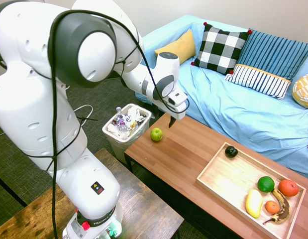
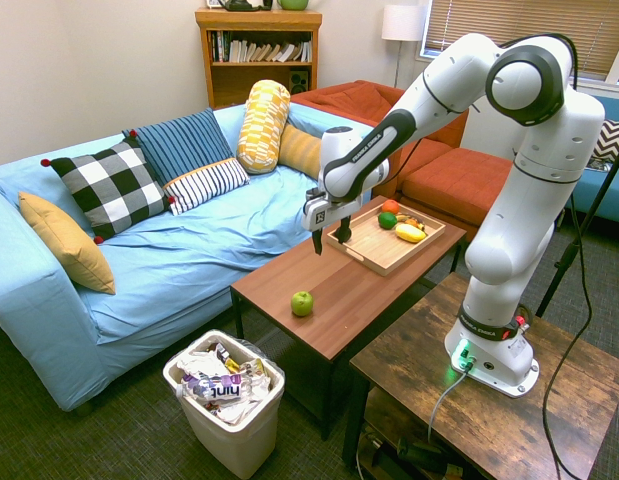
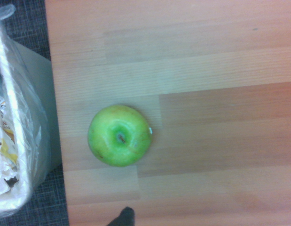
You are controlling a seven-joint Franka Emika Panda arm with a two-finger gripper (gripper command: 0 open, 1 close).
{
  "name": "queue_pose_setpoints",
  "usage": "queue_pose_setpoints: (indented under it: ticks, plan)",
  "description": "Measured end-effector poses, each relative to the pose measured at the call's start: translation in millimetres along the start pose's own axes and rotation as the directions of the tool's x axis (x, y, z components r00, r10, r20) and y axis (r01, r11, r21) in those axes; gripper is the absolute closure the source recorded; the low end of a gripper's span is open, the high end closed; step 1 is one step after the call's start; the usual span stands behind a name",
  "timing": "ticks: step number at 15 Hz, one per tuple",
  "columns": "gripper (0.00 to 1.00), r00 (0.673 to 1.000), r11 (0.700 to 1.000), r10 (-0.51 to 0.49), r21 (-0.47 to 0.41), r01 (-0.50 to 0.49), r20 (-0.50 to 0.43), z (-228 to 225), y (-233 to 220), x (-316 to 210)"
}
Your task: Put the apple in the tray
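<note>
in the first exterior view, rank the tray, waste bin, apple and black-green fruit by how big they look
1. tray, largest
2. waste bin
3. apple and black-green fruit: they look about alike, so no ranking between them.

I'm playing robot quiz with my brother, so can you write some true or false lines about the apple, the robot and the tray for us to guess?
1. The apple sits on the wooden table, near the end by the white bin. True.
2. The gripper is squeezing the apple. False: it is open and up in the air, holding nothing.
3. The apple is already in the tray. False: it lies on the bare tabletop, far from the tray.
4. The tray has other fruit in it, including a banana. True.
5. The bin is empty. False: it is full of wrappers and rubbish.
</note>
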State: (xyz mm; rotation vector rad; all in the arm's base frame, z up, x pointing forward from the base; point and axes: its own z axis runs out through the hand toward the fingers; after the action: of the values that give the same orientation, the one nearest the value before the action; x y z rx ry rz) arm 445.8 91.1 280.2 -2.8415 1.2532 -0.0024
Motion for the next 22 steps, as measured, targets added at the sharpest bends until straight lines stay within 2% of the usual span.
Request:
queue_pose_setpoints:
  ticks: [6,19,20,22]
  plan:
    - [0.00,0.999,1.000,0.020,-0.020,-0.019,0.045,60,-39,-20]
    - [0.00,0.994,0.994,0.067,-0.097,-0.059,0.081,175,-68,-8]
    - [1.00,0.994,0.993,0.069,-0.098,-0.061,0.079,182,-71,-5]
    - [1.00,0.994,0.993,0.073,-0.097,-0.066,0.078,192,-73,0]
